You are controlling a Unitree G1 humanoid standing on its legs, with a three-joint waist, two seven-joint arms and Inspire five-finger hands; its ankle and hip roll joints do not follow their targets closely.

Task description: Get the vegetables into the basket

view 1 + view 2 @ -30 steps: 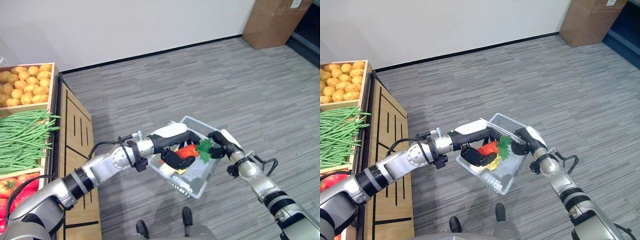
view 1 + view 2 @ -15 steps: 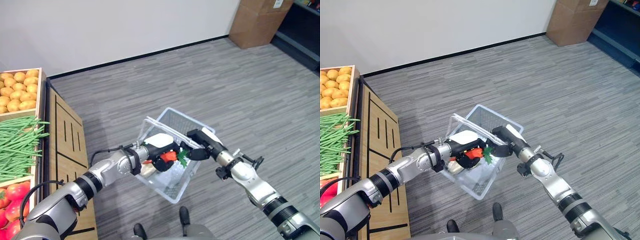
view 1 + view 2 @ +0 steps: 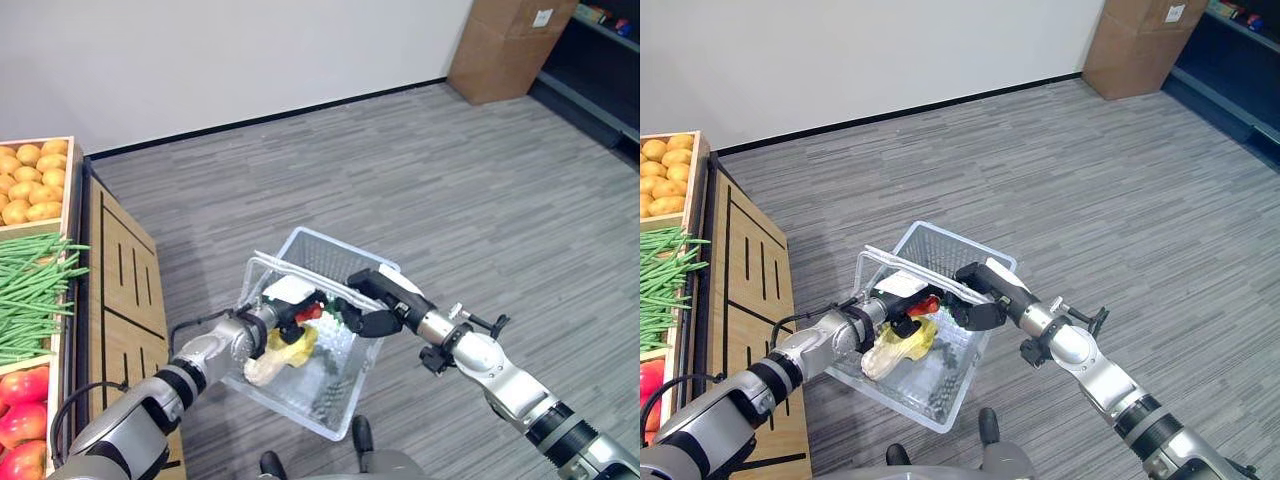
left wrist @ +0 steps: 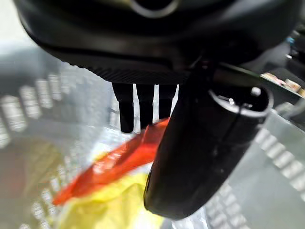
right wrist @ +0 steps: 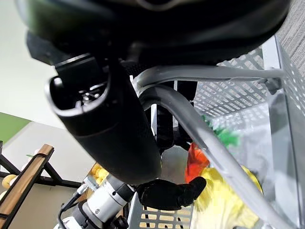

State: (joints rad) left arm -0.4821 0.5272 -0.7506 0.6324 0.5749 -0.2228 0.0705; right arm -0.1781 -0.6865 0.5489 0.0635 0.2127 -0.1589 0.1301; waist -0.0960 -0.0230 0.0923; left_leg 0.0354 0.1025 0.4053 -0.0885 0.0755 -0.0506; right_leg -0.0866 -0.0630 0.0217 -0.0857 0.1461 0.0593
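Observation:
A white mesh basket (image 3: 322,258) hangs above the floor, held up by my right hand (image 3: 380,300), which is shut on its grey handle (image 5: 205,138). Inside the basket is my left hand (image 3: 288,312), thumb (image 4: 200,148) and fingers (image 4: 140,107) opening over a red vegetable (image 4: 109,167) with green leaves (image 3: 328,305). Under it lies a pale vegetable with yellow leaves on the basket's bottom.
A wooden produce stand (image 3: 125,270) runs along my left, with crates of round yellow-brown produce (image 3: 35,185), green beans (image 3: 30,290) and tomatoes (image 3: 25,420). A cardboard box (image 3: 500,45) and dark shelving (image 3: 600,60) stand at the far right on grey floor.
My left hand has gone down from above the rim into the basket, carrying the red vegetable. The right hand keeps its hold on the handle. The camera has shifted.

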